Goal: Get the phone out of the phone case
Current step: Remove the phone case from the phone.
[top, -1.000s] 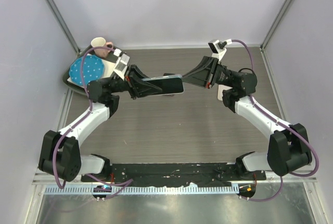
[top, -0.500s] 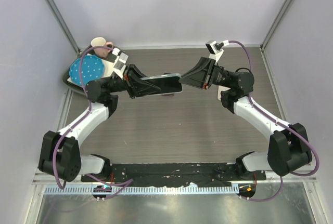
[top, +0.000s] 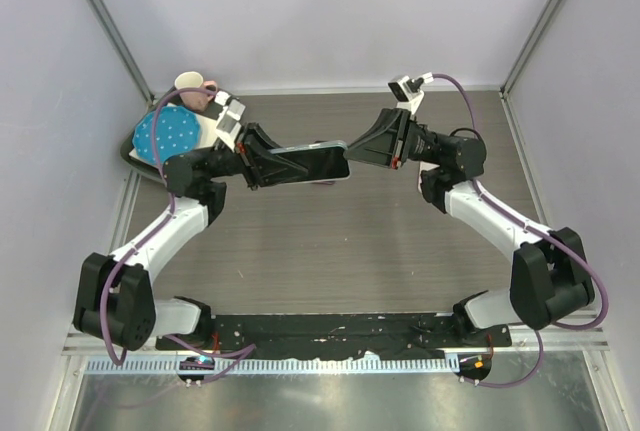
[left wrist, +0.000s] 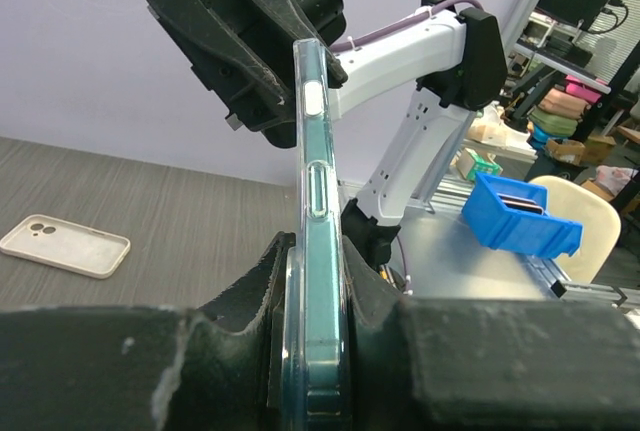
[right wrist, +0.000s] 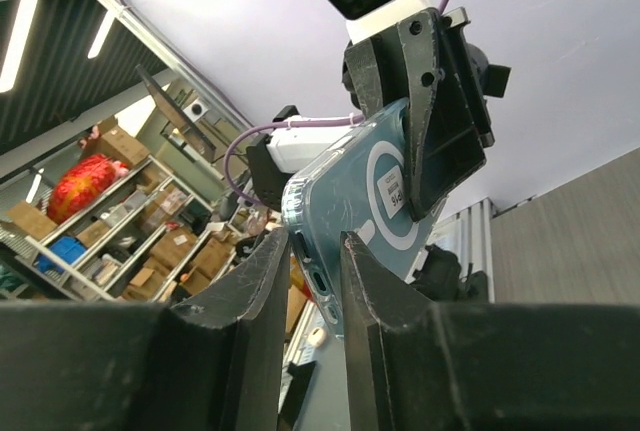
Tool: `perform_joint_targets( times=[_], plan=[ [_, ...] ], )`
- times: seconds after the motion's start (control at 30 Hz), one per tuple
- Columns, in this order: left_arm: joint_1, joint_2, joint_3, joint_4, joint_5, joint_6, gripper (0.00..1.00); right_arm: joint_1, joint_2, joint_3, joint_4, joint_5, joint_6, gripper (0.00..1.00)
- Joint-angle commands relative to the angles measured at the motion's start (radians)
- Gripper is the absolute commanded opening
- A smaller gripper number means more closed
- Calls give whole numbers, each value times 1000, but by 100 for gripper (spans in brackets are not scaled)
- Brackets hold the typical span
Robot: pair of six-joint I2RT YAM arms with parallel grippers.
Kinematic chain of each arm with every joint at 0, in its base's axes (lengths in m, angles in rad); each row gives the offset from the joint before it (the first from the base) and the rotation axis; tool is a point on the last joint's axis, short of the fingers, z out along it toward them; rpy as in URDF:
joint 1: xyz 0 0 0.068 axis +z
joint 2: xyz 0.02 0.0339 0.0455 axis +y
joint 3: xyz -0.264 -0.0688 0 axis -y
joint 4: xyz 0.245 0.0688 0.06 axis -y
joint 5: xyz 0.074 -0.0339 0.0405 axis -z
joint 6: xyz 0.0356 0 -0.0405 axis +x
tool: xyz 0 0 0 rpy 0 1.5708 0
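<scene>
While the phone point(top: 318, 163) hangs above the table point(top: 330, 251) between both arms, the top view shows the left gripper point(top: 262, 165) clenched on its left end and the right gripper point(top: 352, 155) at the other. From the left wrist, the clear phone case point(left wrist: 317, 281) stands edge-on, squeezed between the fingers point(left wrist: 250, 296). From the right wrist, fingers point(right wrist: 262, 286) flank the case's corner; whether they bite, I cannot tell. The peel seems barely begun: next, the right must catch the case lip and pry it off.
</scene>
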Motion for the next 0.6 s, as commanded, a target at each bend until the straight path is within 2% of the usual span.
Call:
perform_joint_targets(
  times=[0.0,0.17,0.27,0.57],
  plan=[
    [-1,-14,56,98,-45,17,0,64,-29,78,368,-75,118,24],
    [-1,-11,53,96,-39,9,0,108,-53,127,368,-127,108,13],
    [-1,-11,49,95,-30,4,0,123,-63,155,368,-144,105,2],
    [-18,-20,50,95,-1,-37,0,139,-46,202,368,-176,114,3]
  ],
)
